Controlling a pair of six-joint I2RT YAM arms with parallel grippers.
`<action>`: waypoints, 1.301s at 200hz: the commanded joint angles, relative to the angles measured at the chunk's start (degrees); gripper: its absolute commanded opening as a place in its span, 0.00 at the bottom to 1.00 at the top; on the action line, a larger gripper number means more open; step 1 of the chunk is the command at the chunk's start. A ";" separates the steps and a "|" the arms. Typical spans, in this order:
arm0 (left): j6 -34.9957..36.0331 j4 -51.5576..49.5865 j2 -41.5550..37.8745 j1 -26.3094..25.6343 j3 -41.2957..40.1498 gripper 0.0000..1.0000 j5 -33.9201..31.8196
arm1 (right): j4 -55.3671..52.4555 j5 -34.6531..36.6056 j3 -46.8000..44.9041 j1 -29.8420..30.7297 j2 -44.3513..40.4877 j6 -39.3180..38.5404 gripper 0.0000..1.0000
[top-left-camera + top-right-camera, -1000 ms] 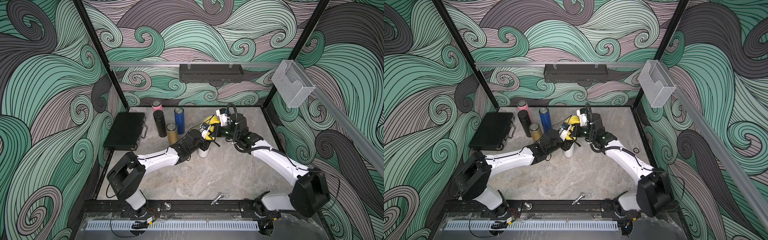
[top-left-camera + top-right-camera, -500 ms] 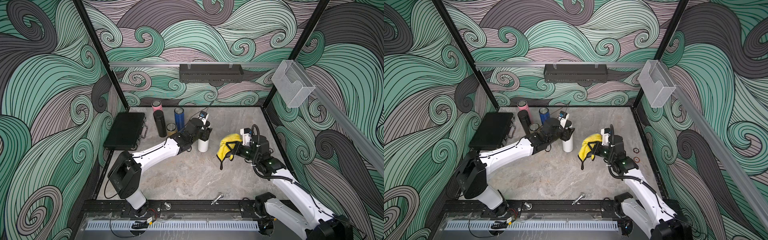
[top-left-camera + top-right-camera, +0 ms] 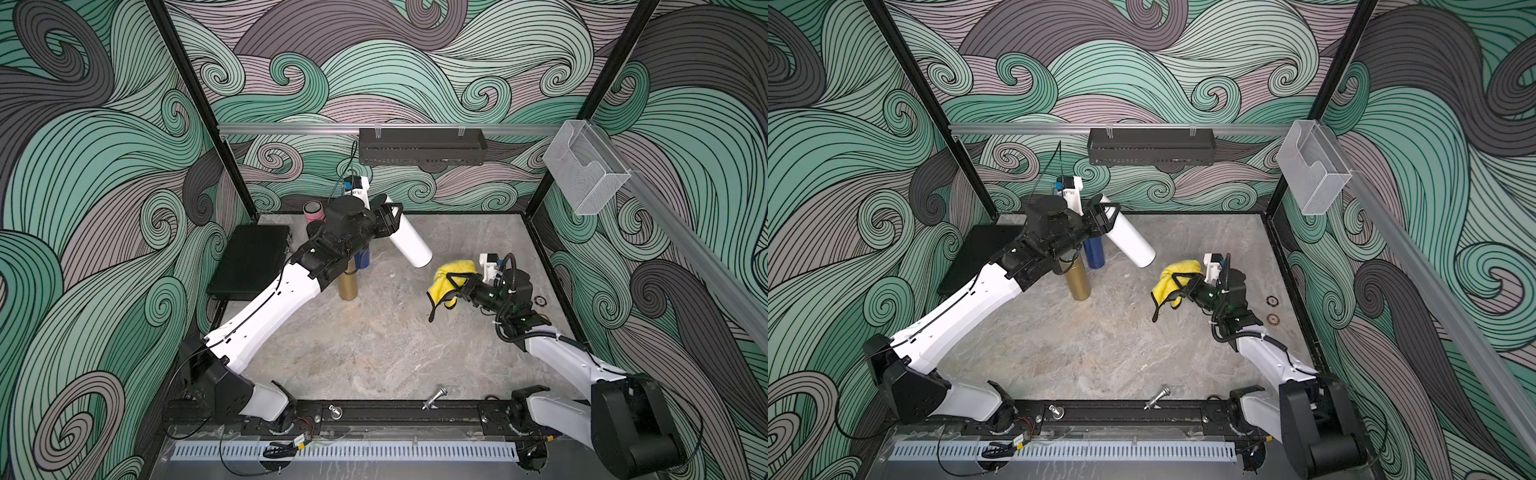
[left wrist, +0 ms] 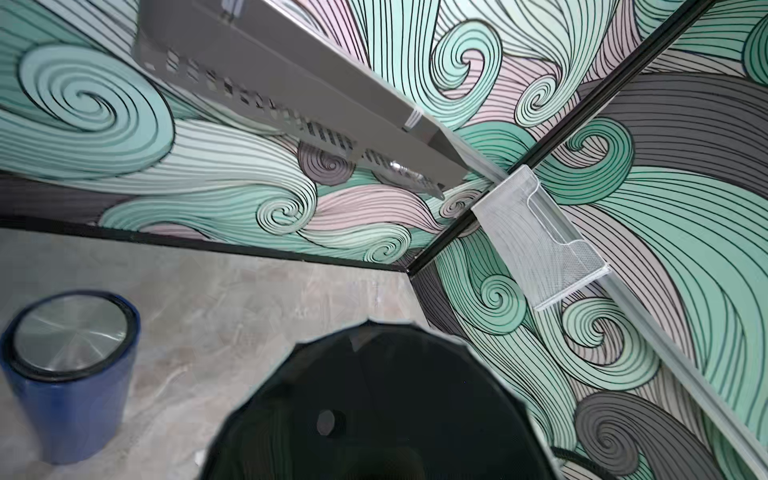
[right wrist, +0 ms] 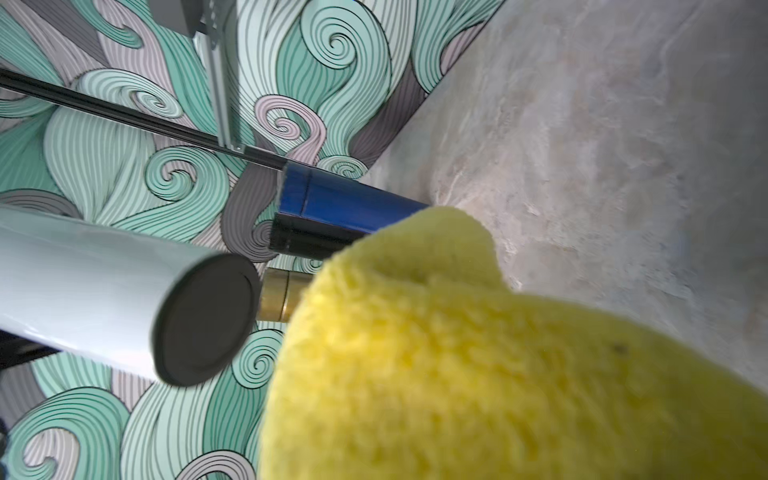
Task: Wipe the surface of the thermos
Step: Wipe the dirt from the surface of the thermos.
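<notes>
Yellow cloth (image 3: 448, 277) over right gripper (image 3: 456, 286); white thermos (image 3: 411, 247) top behind left gripper (image 3: 390, 217).

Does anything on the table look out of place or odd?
A small metal part lies loose on its side at the front edge of the table, and two small rings lie near the right arm. They seem unrelated to wiping. No spill is visible.

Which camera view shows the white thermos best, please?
A top view: the white thermos shows nearly full length, tilted, held by the left gripper. The right wrist view gives only its lower body and dark base beside the yellow cloth. The left wrist view shows just a dark round shape, perhaps its cap.
</notes>
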 commanded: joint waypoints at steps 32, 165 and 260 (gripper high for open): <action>-5.69 4.70 -0.02 -0.38 -0.83 0.00 4.11 | 15.27 -3.28 6.65 1.84 5.49 7.89 0.00; -4.79 10.64 0.89 0.01 -5.67 0.00 -1.84 | 11.26 4.25 4.41 13.94 7.52 5.54 0.00; -4.59 15.72 -2.67 -0.03 -8.68 0.00 -2.85 | -4.54 13.80 2.72 13.87 6.00 3.31 0.00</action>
